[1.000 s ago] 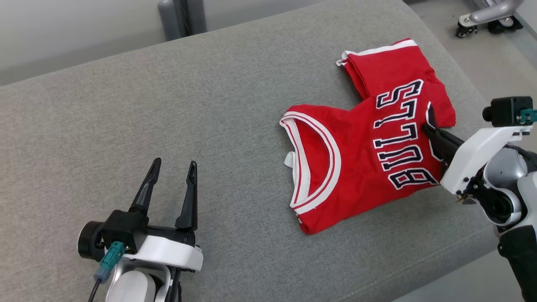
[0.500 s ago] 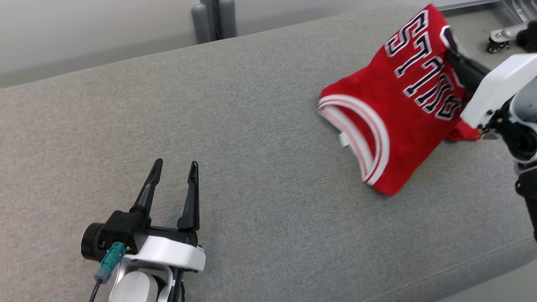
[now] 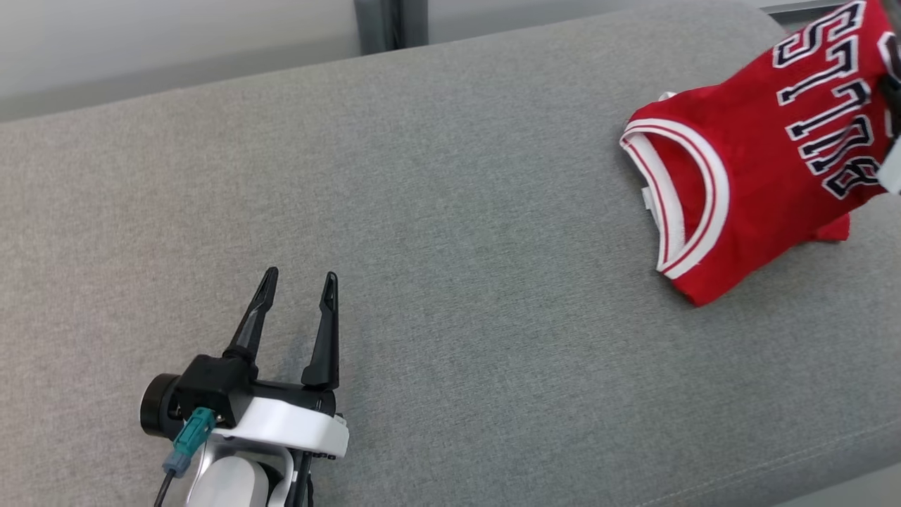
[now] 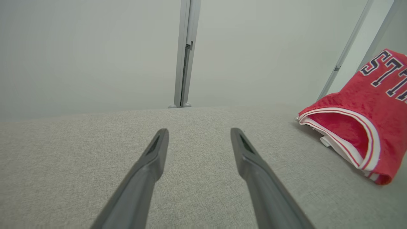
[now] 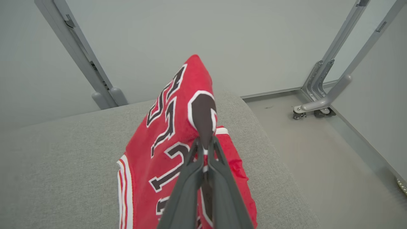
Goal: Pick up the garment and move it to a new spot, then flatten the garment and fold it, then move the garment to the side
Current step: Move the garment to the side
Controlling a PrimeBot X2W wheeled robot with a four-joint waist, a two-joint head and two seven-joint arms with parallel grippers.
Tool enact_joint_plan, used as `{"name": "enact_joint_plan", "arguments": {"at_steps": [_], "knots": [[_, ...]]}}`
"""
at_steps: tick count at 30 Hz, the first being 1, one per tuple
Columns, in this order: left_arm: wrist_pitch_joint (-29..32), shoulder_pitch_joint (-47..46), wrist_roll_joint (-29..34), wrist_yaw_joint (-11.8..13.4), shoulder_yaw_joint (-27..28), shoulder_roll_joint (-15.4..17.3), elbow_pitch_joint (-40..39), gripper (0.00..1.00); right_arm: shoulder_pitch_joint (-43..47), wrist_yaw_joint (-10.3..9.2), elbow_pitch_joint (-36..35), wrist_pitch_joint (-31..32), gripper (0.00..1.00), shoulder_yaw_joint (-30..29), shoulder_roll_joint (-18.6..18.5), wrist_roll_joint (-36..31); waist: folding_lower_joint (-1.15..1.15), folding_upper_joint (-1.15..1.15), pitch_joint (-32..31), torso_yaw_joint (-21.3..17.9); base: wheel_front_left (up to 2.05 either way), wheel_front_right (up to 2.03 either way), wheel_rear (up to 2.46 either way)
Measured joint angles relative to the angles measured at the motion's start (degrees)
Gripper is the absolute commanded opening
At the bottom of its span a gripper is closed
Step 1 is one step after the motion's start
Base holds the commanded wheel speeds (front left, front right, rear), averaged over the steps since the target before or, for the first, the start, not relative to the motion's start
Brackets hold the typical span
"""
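Our right gripper is pinched shut on the red jersey, half up at the far right end of the gray cushion; left gripper, w/ fingers apart, is well away, so right arm's nearer

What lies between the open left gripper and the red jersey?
Nothing: the head view shows bare grey cushion all the way from the left gripper to the jersey.
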Motion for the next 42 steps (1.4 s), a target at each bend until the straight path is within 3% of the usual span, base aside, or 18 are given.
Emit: {"name": "enact_joint_plan", "arguments": {"at_steps": [13,21,22,23,24,25,35,42], "knots": [[0.00,-1.60,1.15,-0.07,0.23,1.20,-0.91,1.00,-4.67,0.00,17.42,-10.00,0.00,-13.78,-2.94,-17.50,0.00,0.00,6.55,5.05,0.00,0.00,0.00],[0.00,-1.69,1.35,0.00,0.55,1.62,-1.70,1.00,-5.86,0.00,21.80,-12.23,0.00,-24.94,-4.17,-31.20,0.00,0.00,9.20,7.88,0.00,0.00,0.00],[0.00,-1.69,1.35,0.00,0.56,1.63,-1.76,1.00,-5.86,0.01,21.75,-12.79,0.05,-26.04,-3.74,-32.72,0.00,0.00,9.40,8.04,0.00,0.00,0.00],[0.00,-1.69,1.35,0.01,0.55,1.63,-1.88,1.00,-5.86,0.01,21.62,-13.19,0.35,-27.00,-3.38,-34.45,0.00,0.00,9.56,8.15,0.00,0.00,0.00],[0.00,-1.70,1.35,0.01,0.56,1.66,-1.93,1.00,-5.88,0.01,21.42,-13.43,0.74,-27.88,-3.04,-35.77,0.00,0.00,9.71,8.22,0.00,0.00,0.00],[0.00,-1.71,1.35,0.01,0.54,1.67,-1.94,1.00,-5.88,0.01,21.02,-14.17,1.00,-29.09,-2.66,-37.29,0.00,0.00,9.83,8.25,0.00,0.00,0.00],[0.00,-2.18,1.36,0.26,0.44,1.87,-1.72,1.00,-6.09,0.01,19.67,-15.72,1.00,-35.18,2.11,-45.64,0.00,0.00,9.49,7.52,0.00,0.00,0.00],[0.00,-2.19,1.35,0.51,0.22,1.98,-1.63,1.00,-6.59,0.01,21.20,-18.62,1.00,-34.77,4.09,-46.87,0.00,0.00,7.76,6.48,0.00,0.00,0.00]]}}
